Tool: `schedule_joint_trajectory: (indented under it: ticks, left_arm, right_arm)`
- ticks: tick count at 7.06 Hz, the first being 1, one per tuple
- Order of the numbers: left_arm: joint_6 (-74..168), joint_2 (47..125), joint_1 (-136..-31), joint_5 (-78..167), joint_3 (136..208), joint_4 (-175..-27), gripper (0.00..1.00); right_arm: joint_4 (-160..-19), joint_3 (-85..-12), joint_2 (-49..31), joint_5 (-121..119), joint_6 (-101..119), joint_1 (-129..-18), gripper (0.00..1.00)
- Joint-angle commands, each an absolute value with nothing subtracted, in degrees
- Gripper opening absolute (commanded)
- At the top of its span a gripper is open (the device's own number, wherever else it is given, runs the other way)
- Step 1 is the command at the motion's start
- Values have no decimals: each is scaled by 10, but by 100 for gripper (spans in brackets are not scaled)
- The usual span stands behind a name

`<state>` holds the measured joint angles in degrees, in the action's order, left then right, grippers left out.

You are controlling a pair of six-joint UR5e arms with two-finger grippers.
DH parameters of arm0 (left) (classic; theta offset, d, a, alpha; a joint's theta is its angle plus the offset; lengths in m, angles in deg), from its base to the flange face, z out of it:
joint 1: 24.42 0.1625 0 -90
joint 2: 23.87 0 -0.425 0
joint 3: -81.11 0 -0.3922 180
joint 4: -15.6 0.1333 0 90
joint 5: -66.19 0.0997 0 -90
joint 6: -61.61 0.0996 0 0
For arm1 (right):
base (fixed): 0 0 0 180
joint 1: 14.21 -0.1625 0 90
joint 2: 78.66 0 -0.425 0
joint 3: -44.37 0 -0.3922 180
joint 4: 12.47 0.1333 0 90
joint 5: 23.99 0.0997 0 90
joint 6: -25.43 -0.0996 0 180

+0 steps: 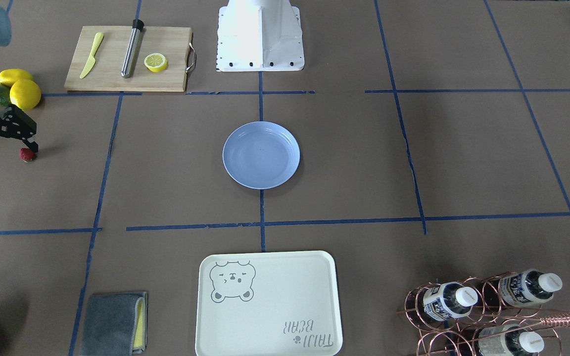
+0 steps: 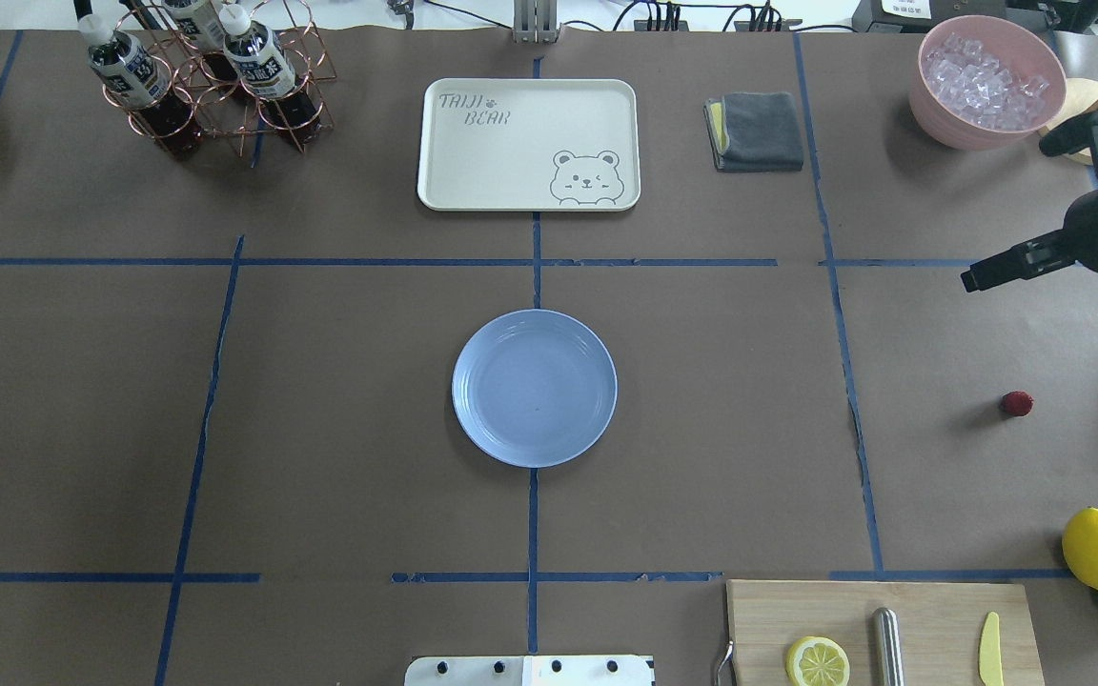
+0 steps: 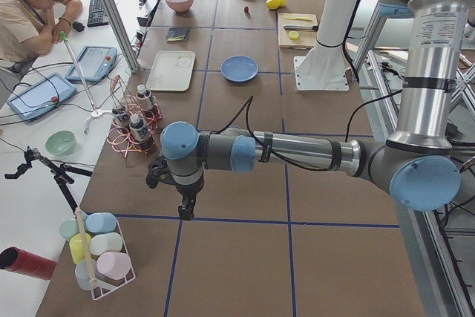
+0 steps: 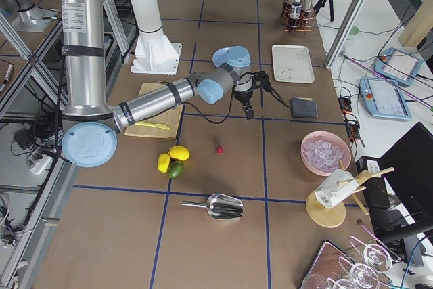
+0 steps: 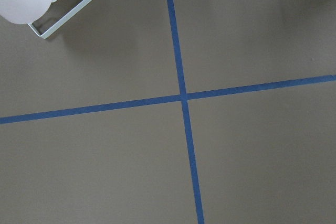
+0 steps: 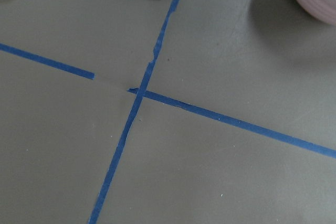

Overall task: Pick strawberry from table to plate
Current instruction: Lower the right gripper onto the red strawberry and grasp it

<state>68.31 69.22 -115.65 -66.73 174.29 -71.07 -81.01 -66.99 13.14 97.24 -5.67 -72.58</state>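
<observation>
Bowl [image 2: 949,138]: pink, holds ice cubes [image 2: 987,81].
Strawberry [image 2: 1017,403]: tiny, dark red, on tabletop [image 2: 320,381], well apart from plate [image 2: 535,388].
Right pincer [image 1: 9,155]: fingers apart.
Left pincer [image 3: 185,211]: fingers apart.

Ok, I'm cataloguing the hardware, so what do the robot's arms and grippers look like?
The left arm and right arm are silver metal tubes with grey joints, pale-blue round caps and a white printed label. A thin black cable runs along the left forearm. The left gripper and right gripper are black.
</observation>
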Motion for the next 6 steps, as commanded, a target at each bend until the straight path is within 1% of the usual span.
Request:
schedule_joint_trajectory:
  ticks: [1, 2, 4, 5, 6]
  left_arm:
    - [683, 692, -1157, -664, 1747, -711, 100]
    - [683, 692, -1157, -667, 1748, -711, 100]
    - [683, 692, -1157, -667, 1747, -713, 100]
    - [683, 692, -1157, -667, 1747, -713, 100]
    - [683, 692, -1157, -668, 1747, -713, 100]
  right_arm:
    - [-696, -642, 198, 924, -97, -668, 100]
    - [-649, -618, 227, 920, -93, -661, 100]
    - [-560, -545, 236, 912, -93, -648, 100]
    - [-551, -534, 236, 911, -93, -642, 100]
    - [-551, -531, 238, 911, -93, -635, 92]
